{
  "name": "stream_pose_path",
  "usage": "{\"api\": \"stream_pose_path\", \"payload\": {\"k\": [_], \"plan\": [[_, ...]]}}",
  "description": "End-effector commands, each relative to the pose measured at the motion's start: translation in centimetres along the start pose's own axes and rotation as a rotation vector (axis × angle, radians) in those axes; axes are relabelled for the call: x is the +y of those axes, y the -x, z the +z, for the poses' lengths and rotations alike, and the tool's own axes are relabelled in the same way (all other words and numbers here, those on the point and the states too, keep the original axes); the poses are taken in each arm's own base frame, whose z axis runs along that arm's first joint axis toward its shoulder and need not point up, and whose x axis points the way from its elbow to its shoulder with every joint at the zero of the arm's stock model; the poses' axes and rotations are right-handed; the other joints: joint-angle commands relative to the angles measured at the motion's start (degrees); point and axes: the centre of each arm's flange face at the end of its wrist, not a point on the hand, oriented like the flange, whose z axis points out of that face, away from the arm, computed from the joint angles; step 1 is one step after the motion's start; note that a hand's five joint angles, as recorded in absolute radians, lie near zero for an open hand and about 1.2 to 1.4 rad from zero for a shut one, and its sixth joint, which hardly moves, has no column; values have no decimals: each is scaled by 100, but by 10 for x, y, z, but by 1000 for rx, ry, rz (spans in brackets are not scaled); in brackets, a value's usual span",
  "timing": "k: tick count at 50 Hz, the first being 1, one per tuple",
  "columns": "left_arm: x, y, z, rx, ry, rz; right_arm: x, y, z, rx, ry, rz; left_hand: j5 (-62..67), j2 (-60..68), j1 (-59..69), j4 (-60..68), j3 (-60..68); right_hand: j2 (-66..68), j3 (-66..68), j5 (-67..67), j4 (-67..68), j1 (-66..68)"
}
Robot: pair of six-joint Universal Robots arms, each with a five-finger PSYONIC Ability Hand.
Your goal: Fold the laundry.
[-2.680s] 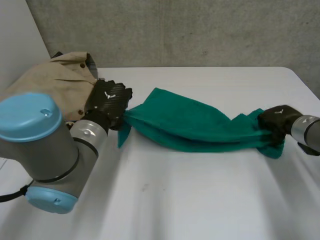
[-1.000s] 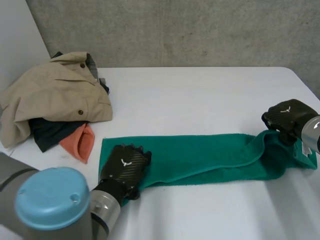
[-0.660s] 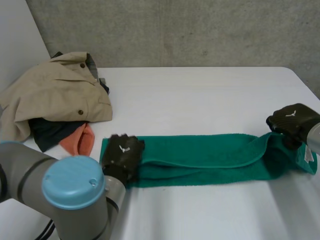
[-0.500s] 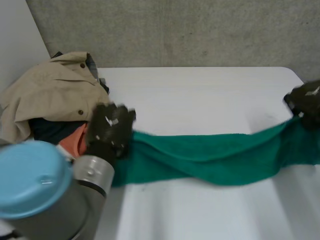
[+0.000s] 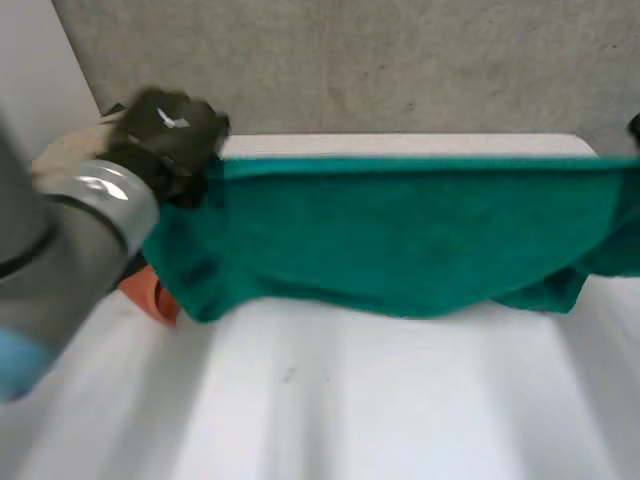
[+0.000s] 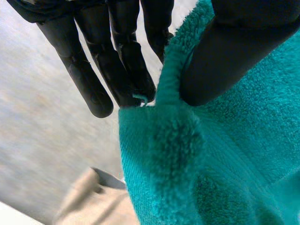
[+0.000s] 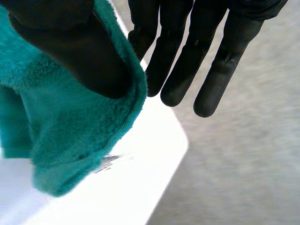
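Observation:
A green towel (image 5: 400, 235) hangs spread wide above the white table (image 5: 380, 400), its top edge pulled taut and level. My left hand (image 5: 165, 130) holds the top left corner. In the left wrist view the thumb (image 6: 234, 51) pinches the towel's edge (image 6: 220, 159) against the straight fingers (image 6: 93, 70). My right hand (image 7: 178, 61) holds the opposite end, where its thumb (image 7: 70, 42) presses the towel's corner (image 7: 61, 140) against the fingers. A white label (image 7: 105, 164) hangs from that corner. The towel's lower edge sags toward the table.
A pile of laundry lies at the table's far left, behind my left arm: a beige garment (image 5: 60, 155) and an orange piece (image 5: 150, 295). The table's right corner (image 7: 154, 154) is under my right hand. A grey wall (image 5: 400, 60) stands behind.
The towel lay flat as a folded strip on the table; both hands have lifted it and drawn it apart, so it now hangs spread. My left hand kept hold of its corner.

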Motion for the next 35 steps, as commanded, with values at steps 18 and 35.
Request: {"api": "stream_pose_path", "payload": {"k": [18,35], "plan": [[-107,84,139,-530,-722,77,-73,-61,117,744,-701,6,1391,1138,1441,1138,1167,1201,1151,1210,1130,1527],[35,-3,139,-193,-271,-29,-12,17,132,344,-429,128,1391,1138,1441,1138,1167,1201,1151,1210,1130,1527]]}}
